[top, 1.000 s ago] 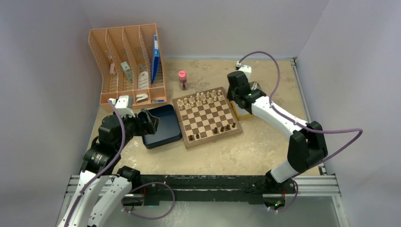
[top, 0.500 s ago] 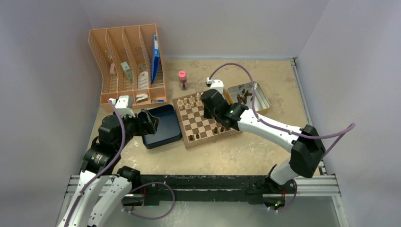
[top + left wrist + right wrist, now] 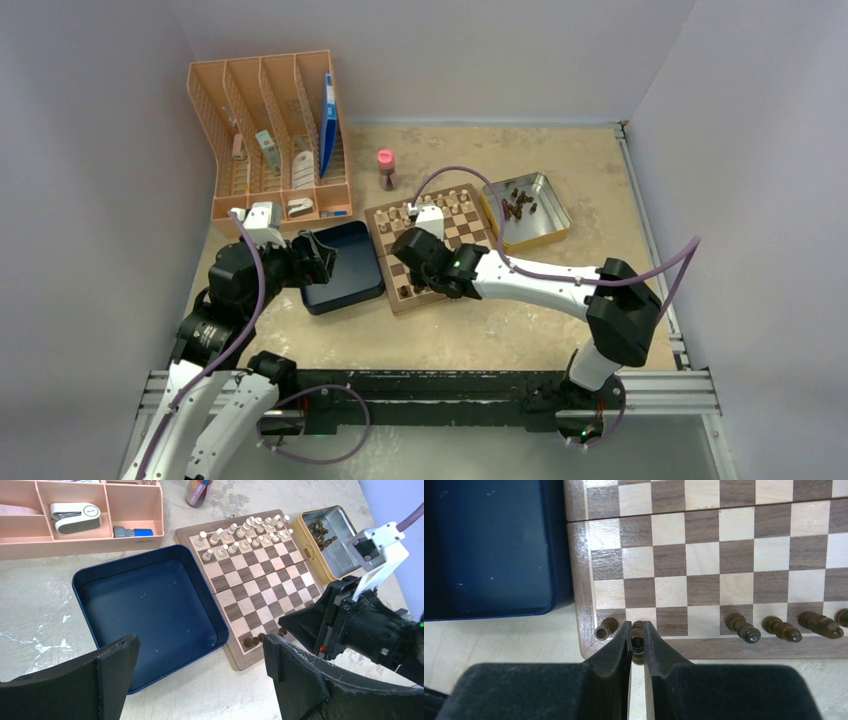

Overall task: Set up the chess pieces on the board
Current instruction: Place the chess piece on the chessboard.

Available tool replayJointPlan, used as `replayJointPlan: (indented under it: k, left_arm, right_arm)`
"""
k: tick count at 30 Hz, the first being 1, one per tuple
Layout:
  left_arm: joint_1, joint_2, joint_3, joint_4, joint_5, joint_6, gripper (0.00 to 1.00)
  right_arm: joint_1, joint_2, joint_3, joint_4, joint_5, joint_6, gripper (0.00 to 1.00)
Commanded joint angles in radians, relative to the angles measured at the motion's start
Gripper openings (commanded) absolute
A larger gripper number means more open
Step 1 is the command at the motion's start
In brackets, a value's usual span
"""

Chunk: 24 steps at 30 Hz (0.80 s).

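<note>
Pinching one dark chess piece (image 3: pixel 637 643) with the right gripper (image 3: pixel 637 630), both fingers pressed close on its sides. Holding it at the near edge of the board (image 3: pixel 736 560), over the second square from the left corner. Cannot tell if its foot touches the wood. Sitting just beside another dark piece (image 3: pixel 605 629) in the corner square, near it but apart. Leaving two bare squares on the other side, then four more dark pieces (image 3: pixel 742 627) side by side in the same row, the last one cut off by the picture edge.

Reaching in from the right with the long white arm (image 3: pixel 540 285), low across the near half of the board. Lined up on the far side of the board, in two rows: pale pieces (image 3: pixel 245 530). Just past the right side of the board, a small metal tin (image 3: pixel 335 550) on the sandy surface (image 3: pixel 500 335), with a heap (image 3: pixel 320 530) of the same dark kind inside it.

Hanging the left gripper (image 3: pixel 201 639) over the left edge of a dark blue box (image 3: pixel 150 600), fingers spread wide apart, well away from the board. Box just beside the left side of the board. Farther back on the left, a peach rack (image 3: pixel 265 110) with several slots. Behind the board, a small pink bottle (image 3: pixel 385 170) standing upright.
</note>
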<state>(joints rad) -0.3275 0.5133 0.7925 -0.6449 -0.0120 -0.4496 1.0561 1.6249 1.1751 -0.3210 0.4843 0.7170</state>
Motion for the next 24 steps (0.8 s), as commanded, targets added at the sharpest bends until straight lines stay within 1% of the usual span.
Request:
replayJointPlan:
  k: [1, 5, 11, 24]
  left_arm:
    - [0.007, 0.002, 0.001, 0.051, -0.005, 0.014, 0.95]
    - [0.007, 0.0, -0.001, 0.051, -0.005, 0.014, 0.95]
    - [0.007, -0.001, 0.0, 0.051, -0.005, 0.014, 0.95]
    - [0.007, 0.0, 0.0, 0.051, -0.006, 0.014, 0.95]
  right_arm:
    - [0.013, 0.008, 0.0, -0.057, 0.113, 0.073, 0.12]
    - [0.014, -0.019, -0.015, -0.05, 0.149, 0.094, 0.12]
    - [0.016, -0.044, -0.047, -0.01, 0.161, 0.095, 0.12]
    - [0.015, -0.074, -0.244, 0.268, 0.196, 0.047, 0.14]
